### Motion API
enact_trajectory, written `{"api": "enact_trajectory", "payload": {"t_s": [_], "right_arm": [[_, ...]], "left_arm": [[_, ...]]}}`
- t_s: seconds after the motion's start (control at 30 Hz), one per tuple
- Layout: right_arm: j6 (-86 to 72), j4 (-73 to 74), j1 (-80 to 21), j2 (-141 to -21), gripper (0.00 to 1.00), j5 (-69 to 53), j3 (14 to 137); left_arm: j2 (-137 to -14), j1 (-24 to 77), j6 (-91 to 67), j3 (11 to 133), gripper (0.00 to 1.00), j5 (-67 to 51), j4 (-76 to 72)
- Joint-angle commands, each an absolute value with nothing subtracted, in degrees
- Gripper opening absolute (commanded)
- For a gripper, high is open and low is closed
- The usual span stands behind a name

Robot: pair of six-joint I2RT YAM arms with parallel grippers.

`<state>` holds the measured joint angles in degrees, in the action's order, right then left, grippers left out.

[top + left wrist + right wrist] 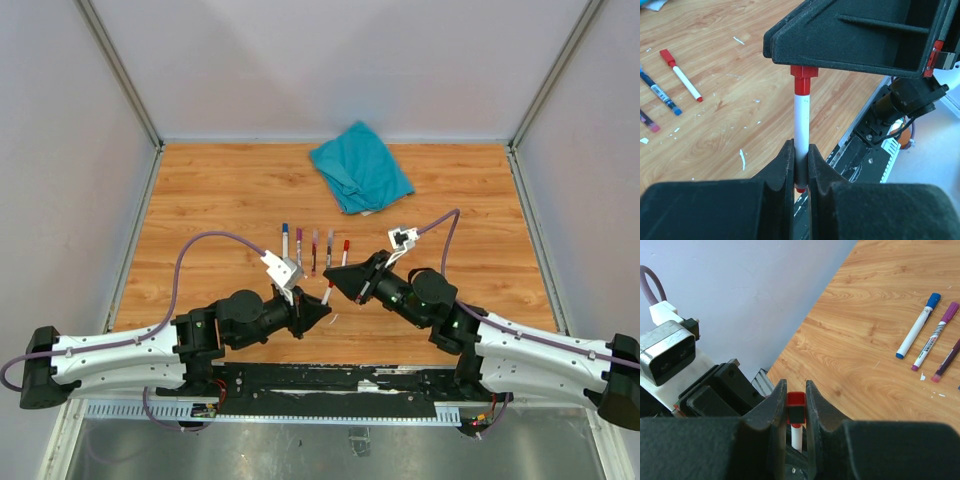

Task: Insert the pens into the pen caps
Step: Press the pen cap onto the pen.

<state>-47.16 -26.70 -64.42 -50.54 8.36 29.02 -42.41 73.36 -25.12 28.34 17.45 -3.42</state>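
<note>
My left gripper [320,311] [800,148] is shut on the white barrel of a red pen [801,125] and holds it above the table, near the front middle. My right gripper [334,284] [796,386] is shut on a red pen cap [796,406] that sits on the far end of the same pen [326,294]. The cap also shows in the left wrist view [804,80], its collar against the barrel. The two grippers face each other tip to tip. Several other pens lie in a row on the table behind them, among them a blue one [285,240] and a red one [345,252].
A crumpled teal cloth [360,167] lies at the back middle. The pens in the row [917,326] [681,75] have caps on them. Small white scraps [742,159] dot the wooden table [200,200]. Grey walls enclose the back and sides.
</note>
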Motion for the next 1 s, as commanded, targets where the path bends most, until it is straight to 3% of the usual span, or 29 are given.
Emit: {"api": "enact_trajectory", "payload": {"t_s": [0.0, 0.3, 0.5, 0.6, 0.97], "right_arm": [[-47.0, -15.4, -70.9, -51.9, 0.01, -1.3, 25.2], [-43.6, -11.9, -71.4, -48.0, 0.03, 4.0, 28.2], [-34.4, -5.6, -71.3, -44.2, 0.43, 11.3, 36.9], [-30.5, -3.9, -71.4, -41.3, 0.53, 15.3, 40.4], [-30.5, -1.6, -71.4, -33.5, 0.57, 18.8, 39.6]], "left_arm": [[-40.1, 72.9, -25.4, 36.0, 0.01, 19.9, -23.3], [-40.7, 72.9, -25.3, 34.9, 0.00, 20.1, -22.2], [-40.7, 72.9, -25.3, 33.0, 0.01, 20.1, -19.2], [-40.1, 72.9, -25.6, 32.4, 0.00, 20.4, -16.6], [-35.5, 72.9, -25.1, 30.4, 0.00, 21.5, -13.9]]}}
